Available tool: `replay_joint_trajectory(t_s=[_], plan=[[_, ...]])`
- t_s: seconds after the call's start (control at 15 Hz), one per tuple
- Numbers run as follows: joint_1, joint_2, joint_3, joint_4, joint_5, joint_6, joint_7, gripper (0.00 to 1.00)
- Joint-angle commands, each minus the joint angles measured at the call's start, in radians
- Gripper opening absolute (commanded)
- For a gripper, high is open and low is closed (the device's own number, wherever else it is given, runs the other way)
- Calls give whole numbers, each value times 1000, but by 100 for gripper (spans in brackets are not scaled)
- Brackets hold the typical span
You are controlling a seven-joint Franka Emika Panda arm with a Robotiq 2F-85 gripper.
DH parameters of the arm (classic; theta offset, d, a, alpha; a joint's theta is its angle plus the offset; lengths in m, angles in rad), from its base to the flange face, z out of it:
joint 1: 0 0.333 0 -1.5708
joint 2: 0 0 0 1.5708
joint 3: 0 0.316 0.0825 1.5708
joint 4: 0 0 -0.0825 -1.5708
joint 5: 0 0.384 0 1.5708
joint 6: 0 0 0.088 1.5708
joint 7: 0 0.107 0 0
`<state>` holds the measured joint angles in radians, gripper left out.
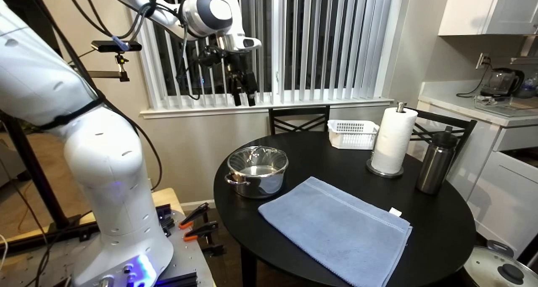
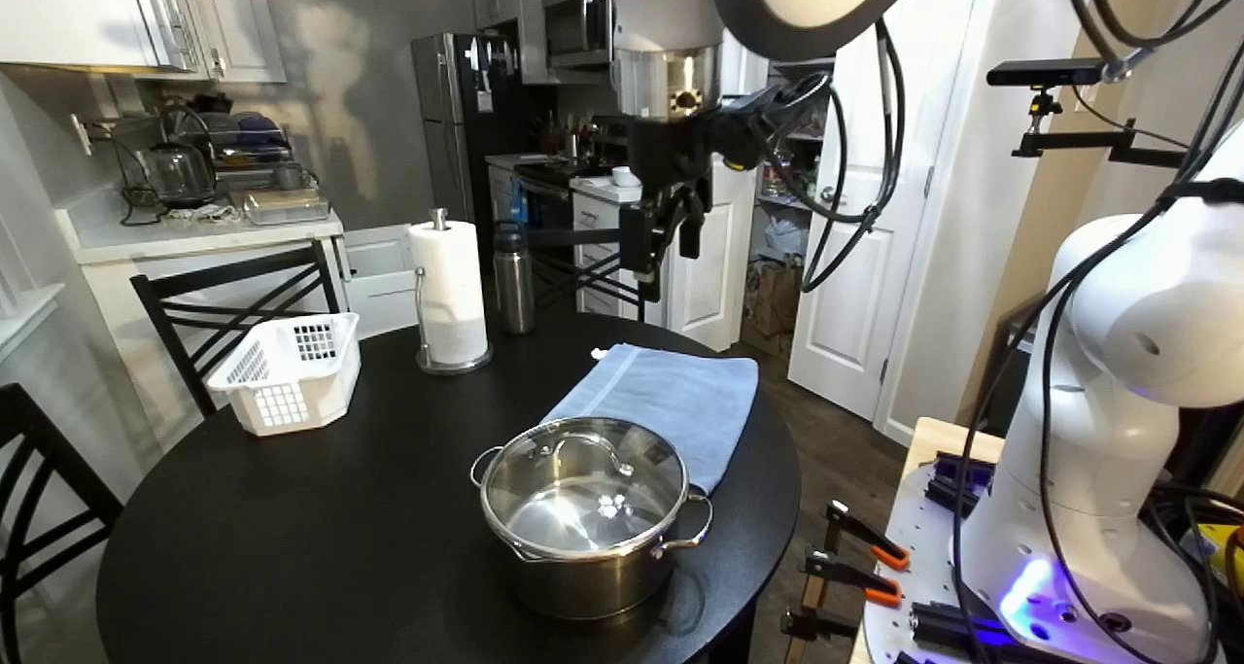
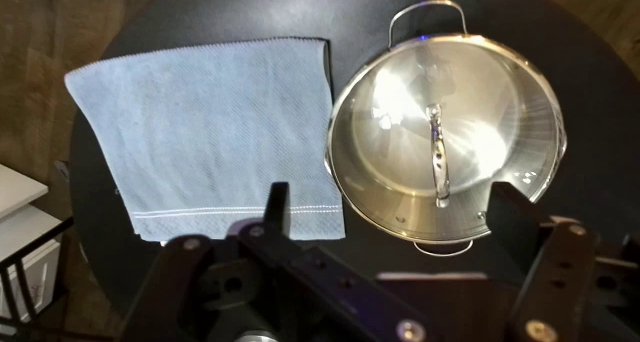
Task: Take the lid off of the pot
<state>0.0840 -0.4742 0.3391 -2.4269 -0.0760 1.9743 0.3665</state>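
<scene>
The shiny steel pot (image 1: 265,187) stands upright on the black table, with side handles; it also shows in an exterior view (image 2: 591,586). The round clear glass lid (image 2: 544,479) sits flat on the pot's rim. It has a thin metal rim and an arched shiny handle (image 3: 438,154) in the middle, upright in the wrist view. My gripper (image 1: 244,101) is high above the table, pointing down, open and empty. In the wrist view the gripper (image 3: 392,194) has its fingertips wide apart, one over the cloth and one over the lid's edge. It touches neither.
A folded blue cloth (image 1: 336,228) lies beside the pot on the round black table (image 2: 389,518). A white basket (image 1: 353,135), a paper towel roll (image 1: 394,142) and a steel bottle (image 1: 436,165) stand farther off. Another glass lid with a dark knob (image 1: 500,268) is low beside the table.
</scene>
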Motion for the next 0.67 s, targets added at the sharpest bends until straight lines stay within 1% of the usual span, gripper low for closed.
replay_joint_trajectory(t_s=[0.0,0.13,0.27,0.33,0.4,0.53,0.6], plan=[[32,124,-65,-23,27,199,-87,100],[57,188,-108,-33,77,305,-193,100],[73,248,-131,-22,105,346,-271,100],[78,276,-139,-12,110,346,-301,100],[76,304,-138,-3,90,331,-305,100],[66,346,-126,12,21,295,-266,100],[67,362,-126,16,6,285,-264,100]])
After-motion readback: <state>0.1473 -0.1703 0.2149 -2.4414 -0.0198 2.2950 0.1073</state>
